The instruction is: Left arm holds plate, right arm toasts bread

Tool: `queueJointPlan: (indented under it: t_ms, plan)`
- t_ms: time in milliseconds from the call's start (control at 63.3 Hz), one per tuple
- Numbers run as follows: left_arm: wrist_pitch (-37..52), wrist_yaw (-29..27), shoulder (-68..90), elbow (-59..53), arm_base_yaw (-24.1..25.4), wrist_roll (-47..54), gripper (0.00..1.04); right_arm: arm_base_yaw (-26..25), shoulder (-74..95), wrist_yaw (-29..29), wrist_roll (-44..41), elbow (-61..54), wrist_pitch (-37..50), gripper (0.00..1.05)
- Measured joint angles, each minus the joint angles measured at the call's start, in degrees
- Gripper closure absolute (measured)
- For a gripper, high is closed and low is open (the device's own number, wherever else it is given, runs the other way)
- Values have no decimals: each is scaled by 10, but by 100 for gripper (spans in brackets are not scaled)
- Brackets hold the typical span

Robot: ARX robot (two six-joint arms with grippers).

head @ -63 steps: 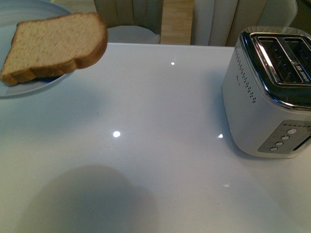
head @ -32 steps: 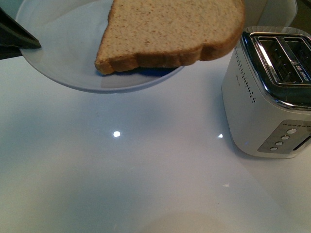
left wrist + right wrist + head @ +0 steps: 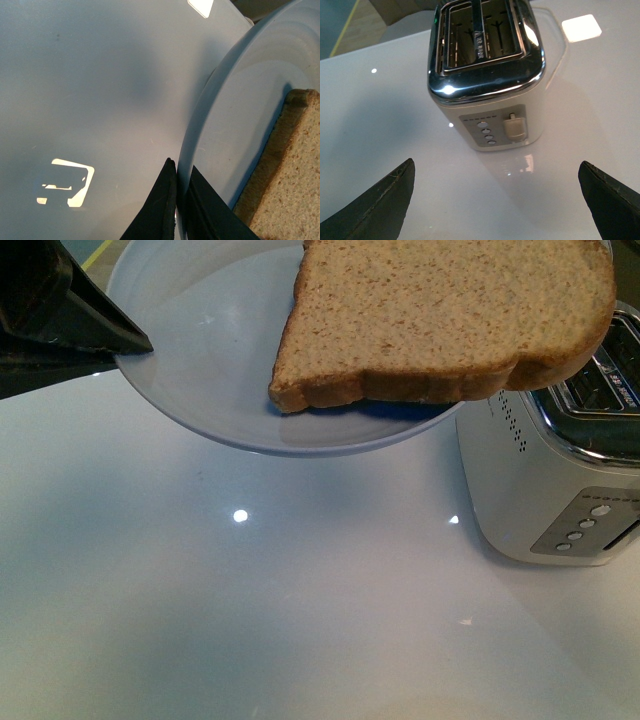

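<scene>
Above a glossy white table [image 3: 300, 620], clamping the left gripper [image 3: 181, 167], black and wedge-shaped, tight on the raised rim of one round, pale blue-grey plate [image 3: 200, 370]. Carrying on it one grainy brown bread slice [image 3: 450, 320], darker crust overhanging the rim beside one white-and-chrome two-slot toaster [image 3: 530, 490]. Spreading the right gripper [image 3: 496, 170] wide, gripping nothing, before that toaster.

plate [image 3: 200, 390]: smooth satin | bread [image 3: 440, 310]: grainy matt | toaster [image 3: 487, 77]: mirror chrome top | table [image 3: 300, 620]: glossy
</scene>
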Motion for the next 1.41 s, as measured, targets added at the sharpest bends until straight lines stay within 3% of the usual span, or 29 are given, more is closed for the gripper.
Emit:
queueJointPlan:
  t_ms: [126,426,632,868,1405]
  plan:
    - [0,0,3,0,0,-2,102,10,80,-18,23,16,80,9]
    - [0,4,6,3,0,-2,102,42,361,-129,138,130,323,9]
    - [-6,8,6,7,-1,-2,102,66,470,-179,229,173,421,9]
    - [-8,11,6,13,-1,-4,102,84,529,-203,318,186,475,9]
    - [-8,11,6,13,-5,-15,102,104,540,-211,350,185,479,97]
